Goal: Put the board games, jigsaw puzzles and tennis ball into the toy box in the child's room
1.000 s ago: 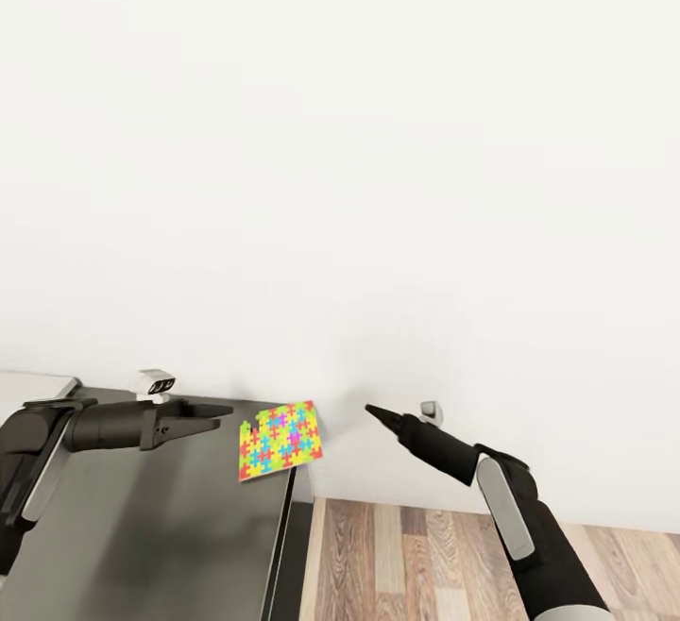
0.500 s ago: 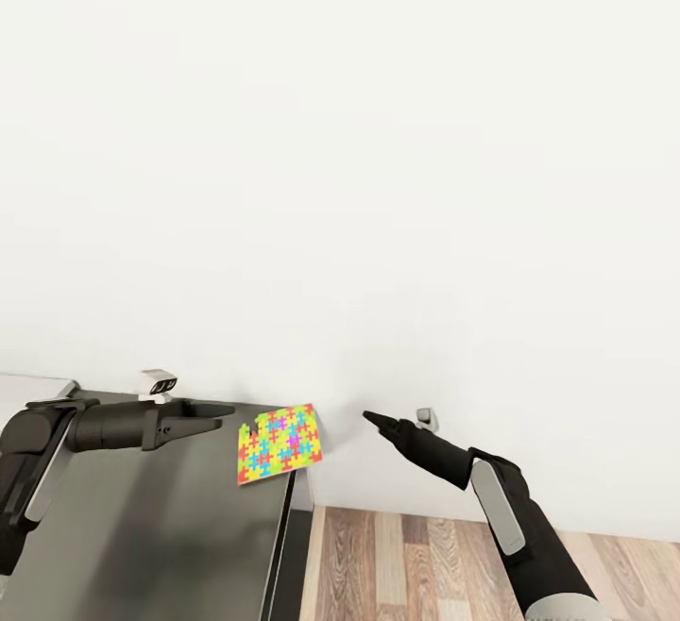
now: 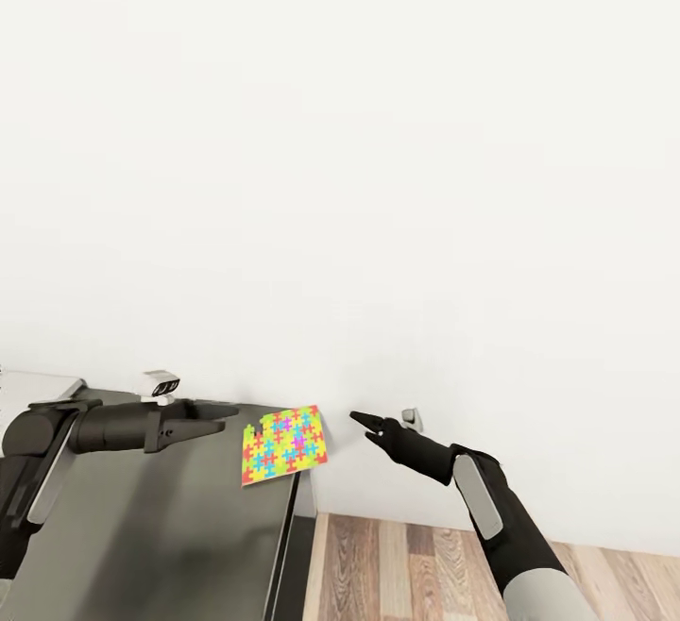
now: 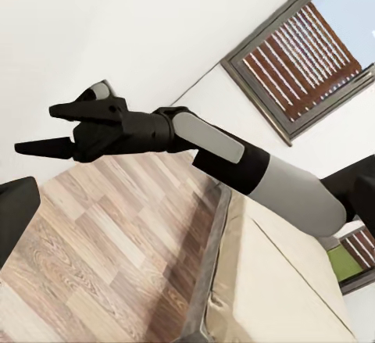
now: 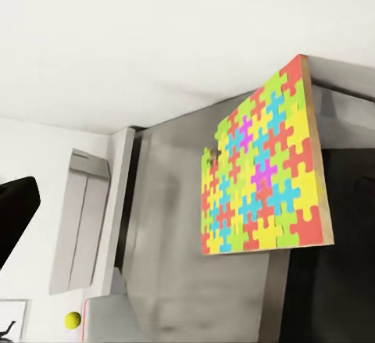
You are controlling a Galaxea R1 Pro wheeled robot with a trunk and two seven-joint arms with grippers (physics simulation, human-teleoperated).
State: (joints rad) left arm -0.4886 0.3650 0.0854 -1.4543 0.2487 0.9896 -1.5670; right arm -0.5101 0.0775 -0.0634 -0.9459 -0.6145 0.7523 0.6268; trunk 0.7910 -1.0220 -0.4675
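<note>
A jigsaw puzzle, a flat square of bright interlocking pieces, lies on the far right corner of the grey table and overhangs its edge. My right gripper hovers just right of it, open and empty, off the table's side. The right wrist view faces the jigsaw puzzle close up. My left gripper floats over the table a little left of the puzzle, fingers slightly parted, holding nothing. A small yellow-green tennis ball rests farther along the table beside a pale grey tray-like shape that may be the toy box.
A white wall rises directly behind the table. Wood plank floor lies to the table's right. In the left wrist view, the bed with its beige mattress stands past my right arm, under a dark-framed window.
My right gripper has moved left, closing part of the gap to the puzzle. The left gripper and the puzzle have stayed put apart from a small camera shift.
</note>
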